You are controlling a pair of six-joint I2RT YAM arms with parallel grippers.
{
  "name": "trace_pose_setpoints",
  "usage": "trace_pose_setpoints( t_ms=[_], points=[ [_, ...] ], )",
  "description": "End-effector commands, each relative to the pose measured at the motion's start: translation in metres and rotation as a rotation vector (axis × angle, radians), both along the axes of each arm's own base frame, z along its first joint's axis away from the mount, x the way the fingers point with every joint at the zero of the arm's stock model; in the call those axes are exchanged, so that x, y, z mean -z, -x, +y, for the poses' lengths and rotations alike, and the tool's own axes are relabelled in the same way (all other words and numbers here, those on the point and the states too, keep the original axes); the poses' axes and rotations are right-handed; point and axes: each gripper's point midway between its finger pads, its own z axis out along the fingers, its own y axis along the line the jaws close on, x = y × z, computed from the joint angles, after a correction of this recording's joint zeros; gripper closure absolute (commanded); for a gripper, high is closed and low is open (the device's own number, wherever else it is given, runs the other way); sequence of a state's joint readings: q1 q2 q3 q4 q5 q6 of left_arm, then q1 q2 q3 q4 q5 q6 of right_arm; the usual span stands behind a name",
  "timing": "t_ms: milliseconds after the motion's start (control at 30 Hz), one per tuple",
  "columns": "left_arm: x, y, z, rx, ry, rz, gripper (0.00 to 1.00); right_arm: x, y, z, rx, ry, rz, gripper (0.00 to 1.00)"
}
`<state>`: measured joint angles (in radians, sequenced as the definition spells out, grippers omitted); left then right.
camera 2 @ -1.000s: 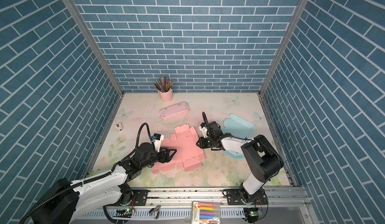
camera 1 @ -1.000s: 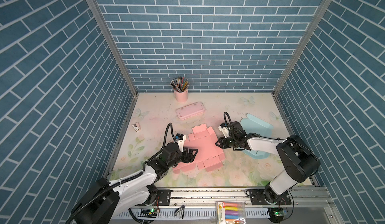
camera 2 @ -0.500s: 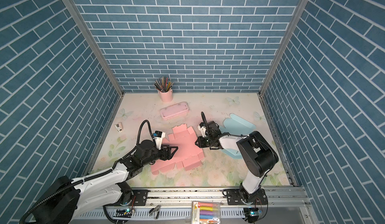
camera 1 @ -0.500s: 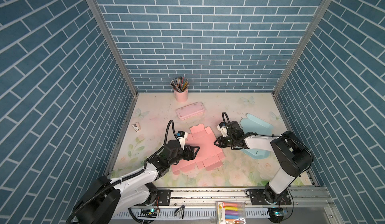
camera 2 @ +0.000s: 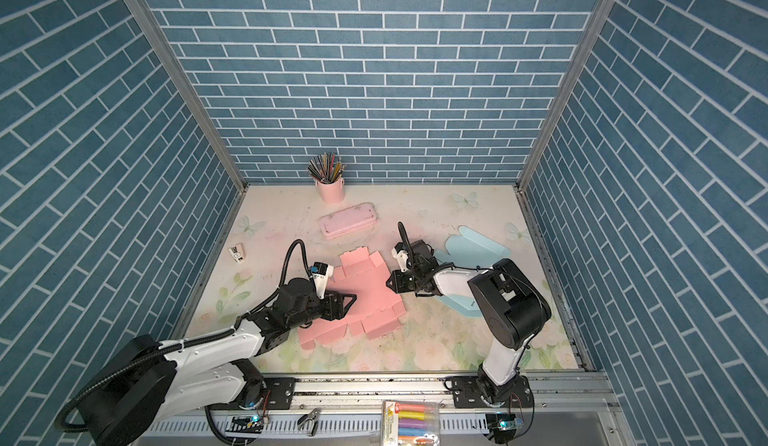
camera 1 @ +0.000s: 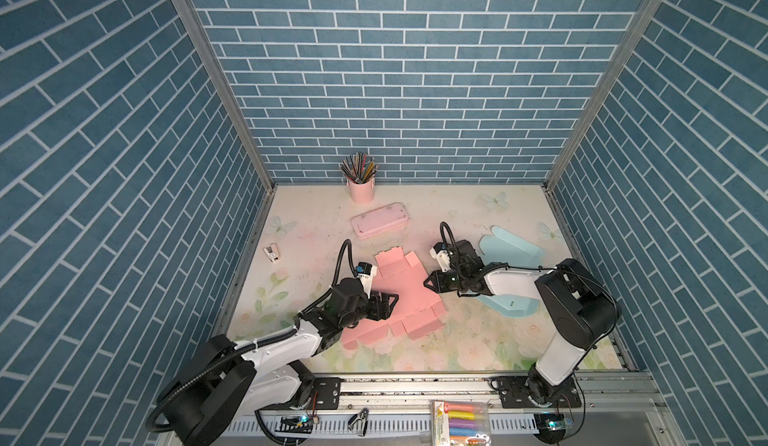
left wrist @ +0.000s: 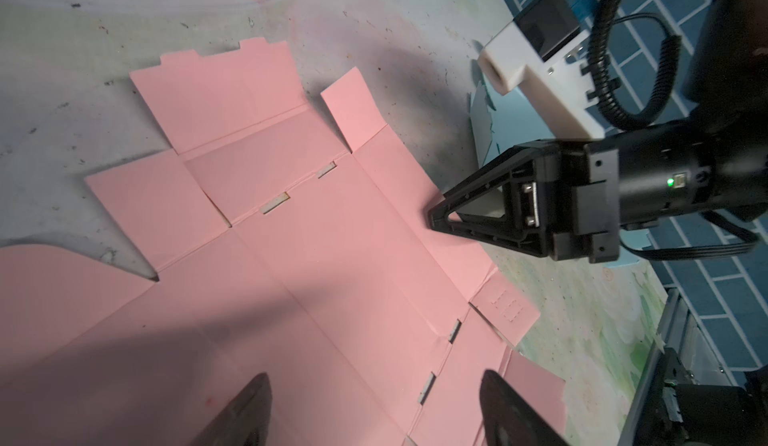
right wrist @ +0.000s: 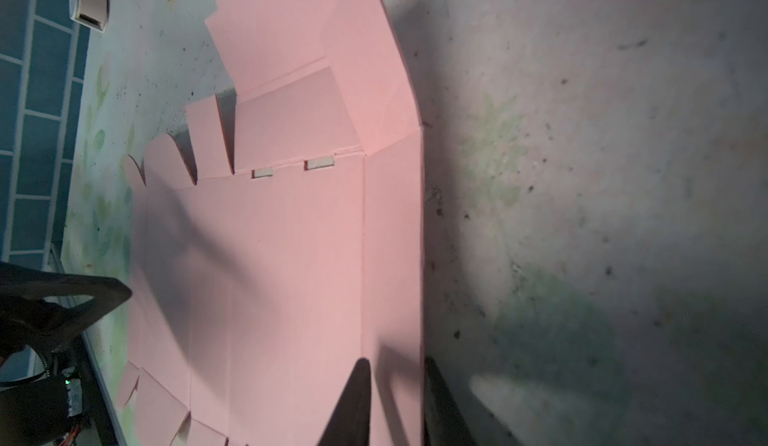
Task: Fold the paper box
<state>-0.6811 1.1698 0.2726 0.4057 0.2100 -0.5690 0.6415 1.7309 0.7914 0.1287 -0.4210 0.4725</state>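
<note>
Paper box (camera 1: 409,294) edge sits between right end effector (camera 1: 427,284) jaws.

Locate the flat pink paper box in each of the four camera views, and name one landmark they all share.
Top view: pink paper box lies flat on the mat, between both arms.
Top view: pink paper box lies in the same place.
Left wrist: pink paper box fills most of the picture, ahead of the left gripper.
Right wrist: pink paper box stretches away from the right gripper.
Shared landmark: right gripper at the box's edge.
</note>
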Motion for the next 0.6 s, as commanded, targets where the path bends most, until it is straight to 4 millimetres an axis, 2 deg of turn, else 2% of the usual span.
trace_pose_setpoints(
  t_ms=[0, 267, 567],
  points=[
    [0.003, -0.003, -0.004, 0.001, 0.008, -0.010, 0.22, -0.006, 0.002, 0.010, 0.002, -0.061, 0.020, 0.79],
    [0.027, 0.002, -0.004, -0.001, 0.006, 0.051, 0.25, -0.013, 0.009, 0.019, -0.003, -0.150, 0.056, 0.80],
    [0.031, 0.003, -0.004, 0.001, 0.008, 0.060, 0.25, -0.011, 0.008, 0.022, 0.001, -0.154, 0.056, 0.81]
  ],
)
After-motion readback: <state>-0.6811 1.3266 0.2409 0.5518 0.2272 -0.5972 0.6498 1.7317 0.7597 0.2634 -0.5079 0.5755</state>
